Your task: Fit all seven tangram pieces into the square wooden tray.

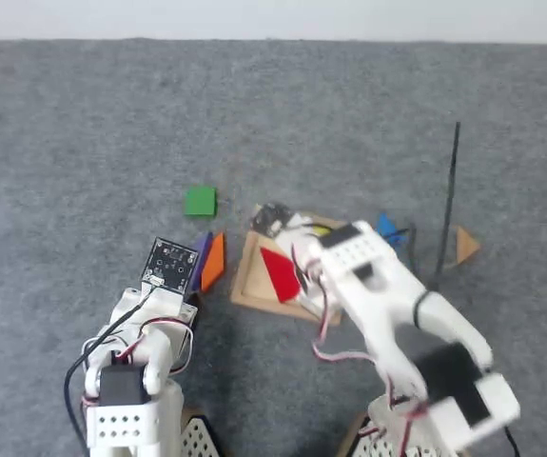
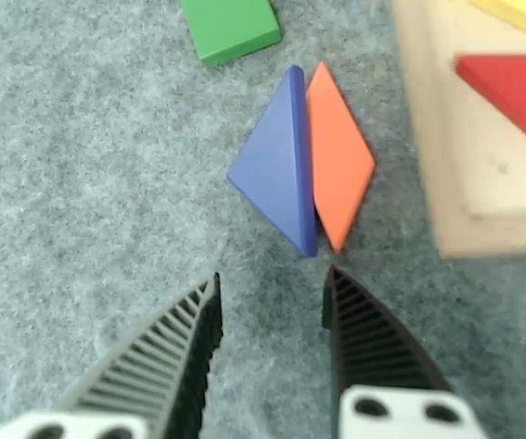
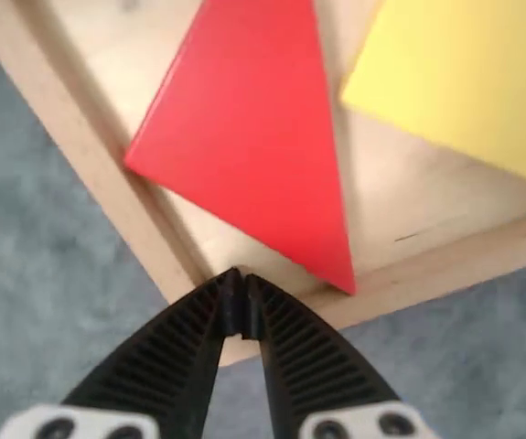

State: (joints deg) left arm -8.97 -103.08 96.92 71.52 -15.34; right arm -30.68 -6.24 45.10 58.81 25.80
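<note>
The square wooden tray (image 1: 250, 276) lies on the grey-carpeted worktop (image 1: 83, 143) in front of the two arms, partly under the right arm. Inside it, a red triangle (image 3: 253, 137) lies flat on the tray floor askew across a corner, and a yellow piece (image 3: 455, 73) lies just beside it, with a narrow strip of bare wood between the two. The right pincer (image 3: 240, 285) is pressed together with nothing between its fingers, its tips over the tray's rim at a corner, close to the red triangle's point. The left pincer (image 2: 272, 311) is partly open and holds nothing, low over the carpet just short of a blue-violet triangle (image 2: 272, 169) and an orange piece (image 2: 338, 165). Those two lie edge to edge, touching, on the worktop just outside the tray's side wall. A green square (image 1: 200, 201) lies on the carpet a little beyond the pair, apart from them. On the tray's far side, a small blue piece (image 1: 387, 227) lies near the tray. A tan triangle (image 1: 465, 245) lies farther out, with a thin black rod (image 1: 449, 200) between them.
</note>
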